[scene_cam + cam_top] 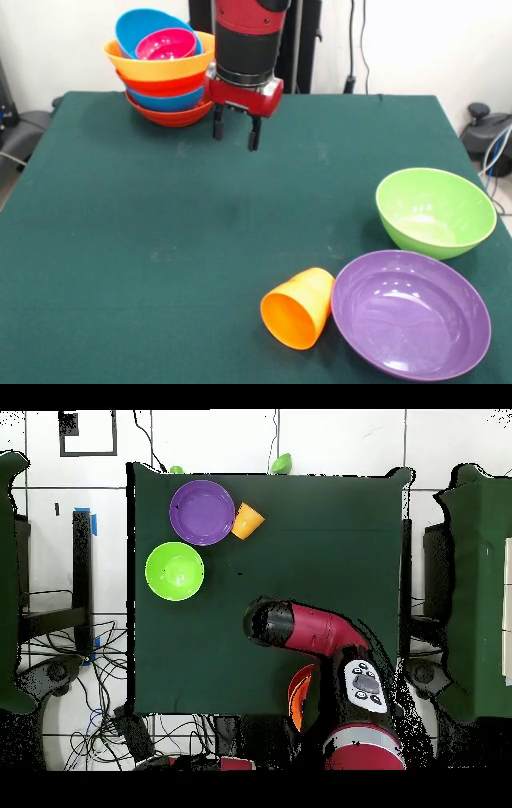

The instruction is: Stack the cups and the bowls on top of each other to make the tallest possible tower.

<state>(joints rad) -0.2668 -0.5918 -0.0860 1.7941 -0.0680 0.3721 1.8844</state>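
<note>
**Green table, tower at the far left corner**

A dark green cloth covers the table [160,240], with a pale wall behind it and cables on the tiled floor round it. In the front view the tower [164,76] stands at the table's far left corner: a red-orange bowl at the base, then blue, red-orange and a wide orange bowl, with a tilted blue bowl [148,24] and a small magenta bowl [166,44] resting in the top.

The gripper [235,132] hangs above the cloth just right of the tower, near its base and not touching it. Its two dark fingers point down with a clear gap between them and nothing held.

At the near right, the orange cup [298,307] lies on its side, mouth toward the near left, just beside the purple bowl [410,314]. The green bowl [435,212] sits upright just beyond the purple one. In the overhead view the arm [320,634] hides most of the tower.
</note>
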